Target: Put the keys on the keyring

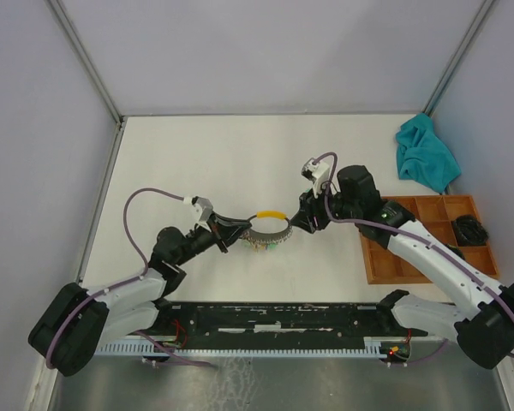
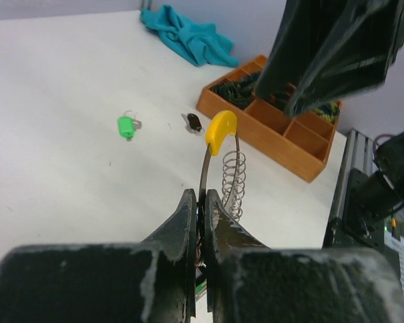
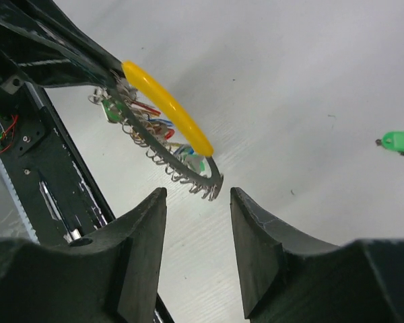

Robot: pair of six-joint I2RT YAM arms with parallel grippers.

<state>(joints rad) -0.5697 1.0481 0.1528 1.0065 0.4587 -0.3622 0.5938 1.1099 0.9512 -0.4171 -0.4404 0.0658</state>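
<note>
The left jaws are pressed together on the band of the keyring (image 2: pixel 220 132), holding it on edge. The right jaws stand spread, with the ring's open end just ahead of their gap. Beyond the left jaws, two loose keys lie on the worktop (image 2: pixel 67 81), well apart from the ring: a green key (image 2: pixel 126 126) and a dark key (image 2: pixel 194 122).

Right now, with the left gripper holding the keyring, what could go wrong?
1. The left gripper pinches only the thin band of the keyring; it may twist or slip.
2. The right gripper stands open right by the ring's free end and could knock it.
3. The green key lies flat, hard to pick up.
</note>
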